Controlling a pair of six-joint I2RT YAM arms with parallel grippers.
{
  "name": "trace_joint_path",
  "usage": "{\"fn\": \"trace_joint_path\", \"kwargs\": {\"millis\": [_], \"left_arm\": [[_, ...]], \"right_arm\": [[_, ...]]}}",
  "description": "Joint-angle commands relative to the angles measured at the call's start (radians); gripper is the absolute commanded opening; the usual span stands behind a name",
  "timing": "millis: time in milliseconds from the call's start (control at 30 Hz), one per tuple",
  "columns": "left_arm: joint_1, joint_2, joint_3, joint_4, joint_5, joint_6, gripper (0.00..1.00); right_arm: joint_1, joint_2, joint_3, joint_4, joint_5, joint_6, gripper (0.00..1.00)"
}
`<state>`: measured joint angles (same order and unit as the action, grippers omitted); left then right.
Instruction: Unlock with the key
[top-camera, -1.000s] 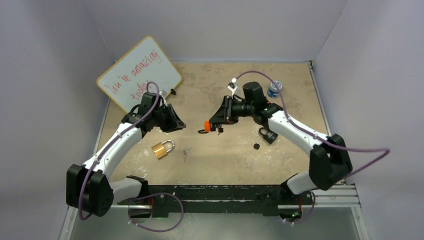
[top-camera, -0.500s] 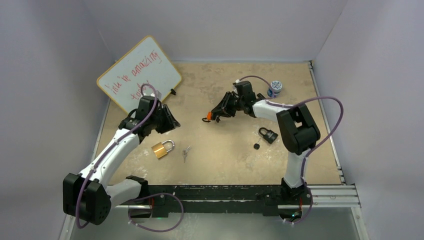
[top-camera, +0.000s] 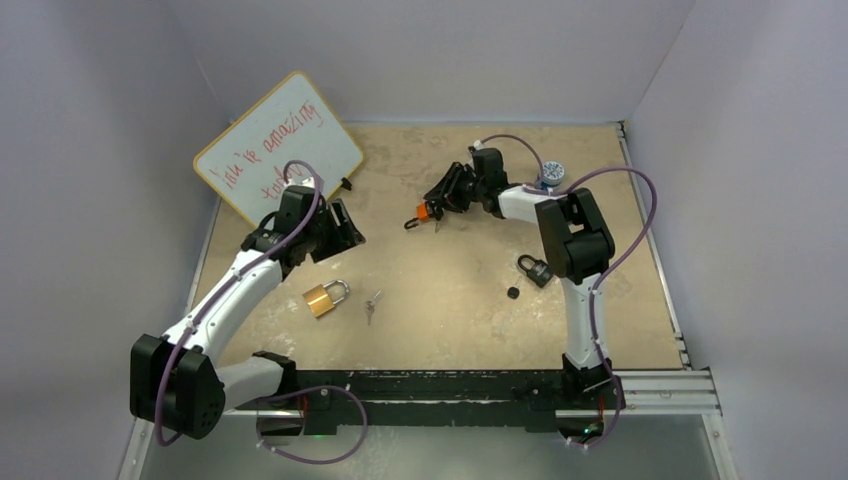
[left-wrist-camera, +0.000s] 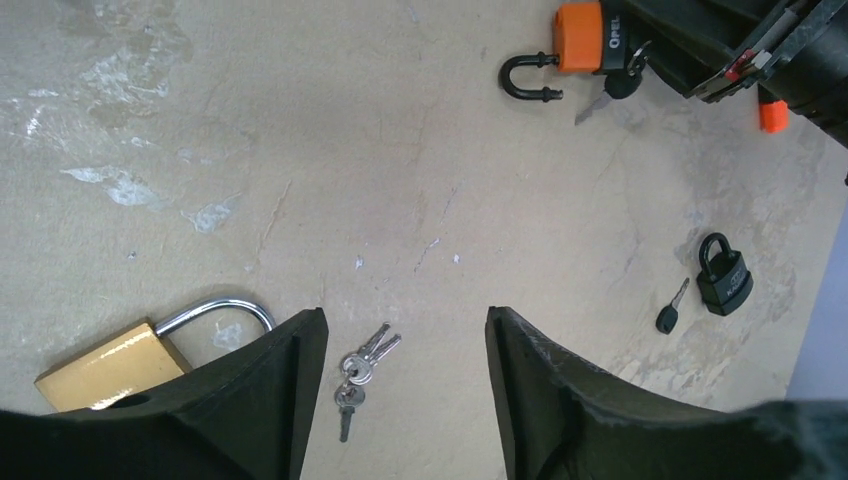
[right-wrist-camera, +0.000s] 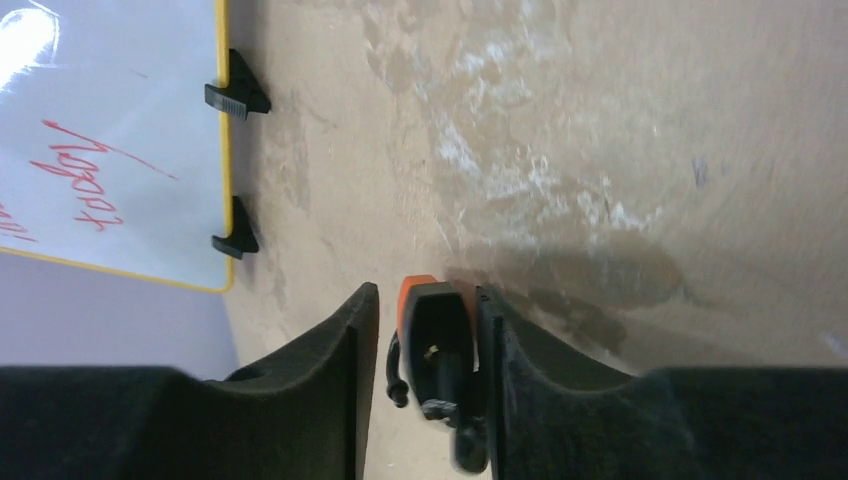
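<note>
The table (top-camera: 450, 290) bears a whiteboard (top-camera: 278, 147) at far left, seen in the top and right wrist views only. The left gripper (left-wrist-camera: 405, 315) hangs with jaws wide and holding nothing, above the brass lock (top-camera: 321, 299) and key bunch (left-wrist-camera: 360, 368). The right gripper (right-wrist-camera: 428, 295), jaws narrow, has loosened its grip on the orange lock (left-wrist-camera: 578, 38) at mid-table, far side. The left wrist view shows the key (left-wrist-camera: 620, 82) in its base. That view also shows the loose key (left-wrist-camera: 668, 315) just beside the black lock (left-wrist-camera: 724, 280).
</note>
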<state>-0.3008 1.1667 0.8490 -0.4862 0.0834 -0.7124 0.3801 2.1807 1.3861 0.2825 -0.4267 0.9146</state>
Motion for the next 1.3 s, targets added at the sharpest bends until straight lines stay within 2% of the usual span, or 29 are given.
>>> {"fn": "trace_joint_path", "kwargs": {"millis": [0,100,233,433,667,767,967,1100,1267], "left_arm": [[0.006,0.0,0.059,0.042,-0.045,0.031,0.66],[0.006,-0.013,0.072,0.032,-0.064,0.055,0.74],[0.006,-0.033,0.077,0.017,-0.045,0.092,0.77],[0.006,-0.098,0.056,0.034,0.031,0.176,0.77],[0.006,-0.204,0.017,0.048,0.095,0.198,0.75],[0.006,-0.239,-0.003,0.053,0.104,0.206,0.75],[0.006,-0.253,-0.019,0.025,0.104,0.224,0.74],[0.006,-0.267,-0.052,0.061,0.109,0.229,0.74],[0.006,-0.249,-0.054,0.077,0.141,0.237,0.74]], "right_arm": [[-0.004,-0.014,0.067,-0.005,0.031,-0.115,0.5],[-0.007,-0.05,0.068,-0.029,0.068,-0.165,0.63],[-0.01,-0.126,0.073,-0.144,0.18,-0.227,0.7],[-0.01,-0.327,-0.028,-0.424,0.404,-0.291,0.71],[-0.01,-0.567,-0.195,-0.841,0.587,-0.274,0.6],[-0.009,-0.661,-0.289,-0.972,0.704,-0.226,0.65],[-0.005,-0.766,-0.468,-0.965,0.642,-0.148,0.7],[-0.001,-0.757,-0.523,-0.892,0.598,-0.141,0.7],[0.002,-0.676,-0.514,-0.873,0.582,-0.12,0.63]]}}
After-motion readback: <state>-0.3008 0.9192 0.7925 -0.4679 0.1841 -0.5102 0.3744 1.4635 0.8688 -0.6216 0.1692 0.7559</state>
